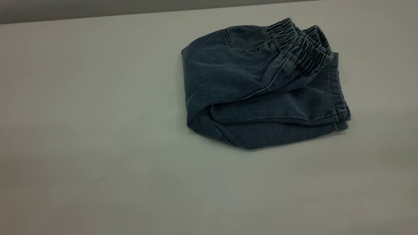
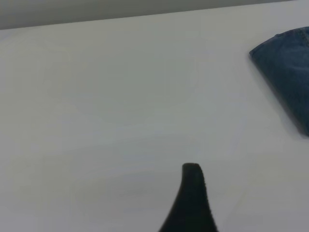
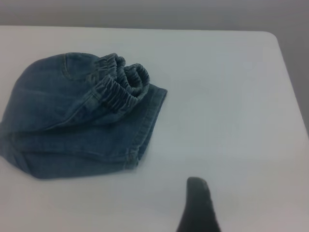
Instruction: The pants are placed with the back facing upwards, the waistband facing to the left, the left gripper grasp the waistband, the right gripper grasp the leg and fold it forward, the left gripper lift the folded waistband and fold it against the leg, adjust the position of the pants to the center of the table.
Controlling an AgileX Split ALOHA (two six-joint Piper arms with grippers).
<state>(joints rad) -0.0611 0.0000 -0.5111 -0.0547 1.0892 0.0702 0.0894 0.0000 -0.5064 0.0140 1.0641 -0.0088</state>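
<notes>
Only one black fingertip of the left gripper [image 2: 192, 193] and one of the right gripper [image 3: 198, 203] shows, each over bare table [image 1: 98, 130] clear of the cloth, so whether the jaws are apart or together cannot be told. The pants [image 1: 261, 94] lie folded right of the table's middle, long axis left to right, waistband [image 1: 302, 45] at the far right over the stitched leg [image 1: 336, 91] hems; no readable writing

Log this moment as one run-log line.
pants: folded, waistband on top, right of table centre | left gripper: clear | right gripper: clear
</notes>
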